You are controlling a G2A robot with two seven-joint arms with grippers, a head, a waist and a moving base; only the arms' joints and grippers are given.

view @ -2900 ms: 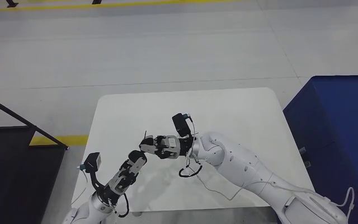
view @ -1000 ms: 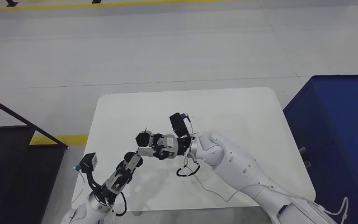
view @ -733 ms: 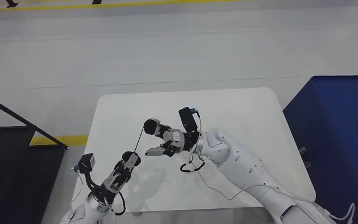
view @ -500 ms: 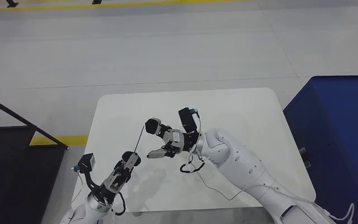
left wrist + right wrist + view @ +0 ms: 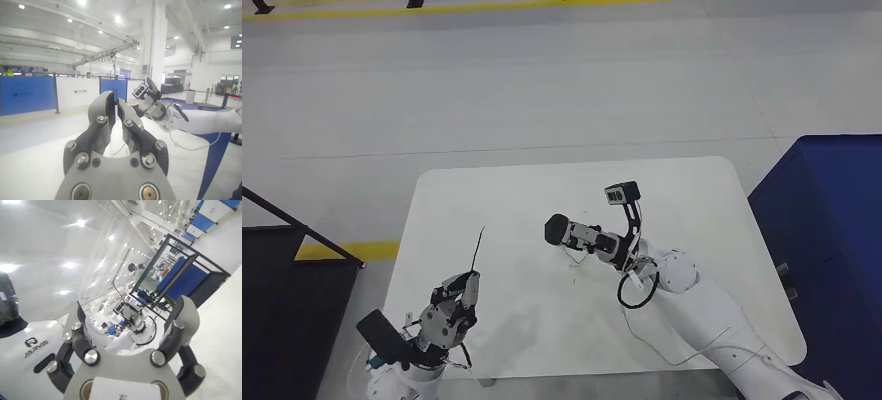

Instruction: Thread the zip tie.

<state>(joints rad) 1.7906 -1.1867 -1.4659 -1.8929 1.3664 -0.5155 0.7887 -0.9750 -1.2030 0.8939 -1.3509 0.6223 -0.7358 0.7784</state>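
you see a smooth, matt white table (image 5: 692,200); a thin black plastic zip tie (image 5: 477,250); left gripper (image 5: 115,97) matt grey, screws (image 5: 100,119) shiny metal.

Top camera looks down on the table (image 5: 692,200) from high up. Wrist cameras sit close behind left hand (image 5: 115,98) and right hand (image 5: 130,304), each facing the other.

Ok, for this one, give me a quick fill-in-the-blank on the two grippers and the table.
1. The left gripper is shut on the thin black ____.
2. The right gripper is ____, with nothing between its jaws.
3. Both grippers hang over a ____ table.

Missing words: zip tie; open; white.
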